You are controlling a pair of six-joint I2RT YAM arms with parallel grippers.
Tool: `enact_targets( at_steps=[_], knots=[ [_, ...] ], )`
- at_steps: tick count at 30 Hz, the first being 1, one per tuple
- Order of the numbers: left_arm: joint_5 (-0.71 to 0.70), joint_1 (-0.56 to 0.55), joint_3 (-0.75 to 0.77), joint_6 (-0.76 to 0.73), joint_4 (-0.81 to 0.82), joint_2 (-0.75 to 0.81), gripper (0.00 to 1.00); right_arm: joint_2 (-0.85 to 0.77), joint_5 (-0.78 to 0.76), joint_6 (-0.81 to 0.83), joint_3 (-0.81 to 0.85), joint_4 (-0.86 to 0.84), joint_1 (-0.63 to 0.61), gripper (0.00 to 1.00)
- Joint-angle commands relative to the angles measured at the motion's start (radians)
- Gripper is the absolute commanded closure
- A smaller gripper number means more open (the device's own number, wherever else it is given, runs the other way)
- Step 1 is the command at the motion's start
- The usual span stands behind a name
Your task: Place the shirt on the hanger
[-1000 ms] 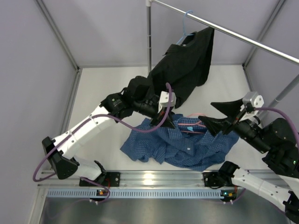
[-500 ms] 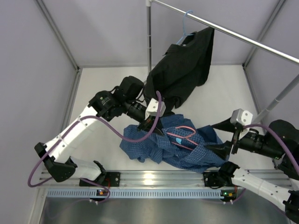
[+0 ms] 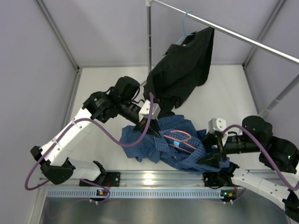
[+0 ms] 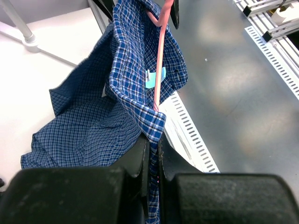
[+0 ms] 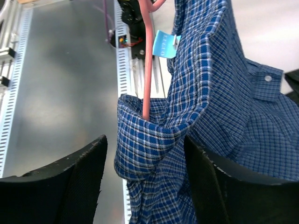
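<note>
The blue checked shirt (image 3: 161,149) hangs bunched above the table between both arms. The pink hanger (image 3: 180,139) lies inside it, its wire running under the collar. My left gripper (image 3: 144,127) is shut on a fold of the shirt near its middle; in the left wrist view the cloth (image 4: 126,88) is pinched between the jaws and the hanger wire (image 4: 160,60) runs away from them. My right gripper (image 3: 210,161) is open at the shirt's right end. In the right wrist view its fingers (image 5: 74,179) stand either side of a shirt fold (image 5: 154,140) with the hanger wire (image 5: 147,60) entering it.
A black shirt (image 3: 184,65) on a light blue hanger (image 3: 186,25) hangs from the metal rail (image 3: 243,37) at the back. The rail's upright pole (image 3: 149,37) stands behind the left arm. An aluminium rail (image 3: 154,179) runs along the near table edge.
The shirt fold in my left gripper has been lifted a little and drawn left. My left gripper rose and moved left with the cloth. My right gripper swung down and left to the shirt's right end.
</note>
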State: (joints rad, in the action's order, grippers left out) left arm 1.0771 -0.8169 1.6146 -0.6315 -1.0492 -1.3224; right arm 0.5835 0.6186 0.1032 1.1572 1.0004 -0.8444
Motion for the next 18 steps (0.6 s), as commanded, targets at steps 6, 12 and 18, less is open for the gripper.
enact_targets(
  at_steps=[6, 12, 18],
  knots=[
    [0.067, 0.002, 0.060, -0.016, 0.003, -0.001, 1.00, -0.054, 0.104, -0.022, -0.053, -0.193, -0.016, 0.48],
    [0.006, 0.002, 0.070, 0.079, 0.075, -0.028, 1.00, -0.077, 0.052, -0.034, -0.074, -0.256, -0.016, 0.52],
    [-0.089, 0.002, 0.018, 0.266, 0.254, -0.005, 1.00, -0.119, 0.001, -0.030, -0.093, -0.281, -0.016, 0.67]
  ],
)
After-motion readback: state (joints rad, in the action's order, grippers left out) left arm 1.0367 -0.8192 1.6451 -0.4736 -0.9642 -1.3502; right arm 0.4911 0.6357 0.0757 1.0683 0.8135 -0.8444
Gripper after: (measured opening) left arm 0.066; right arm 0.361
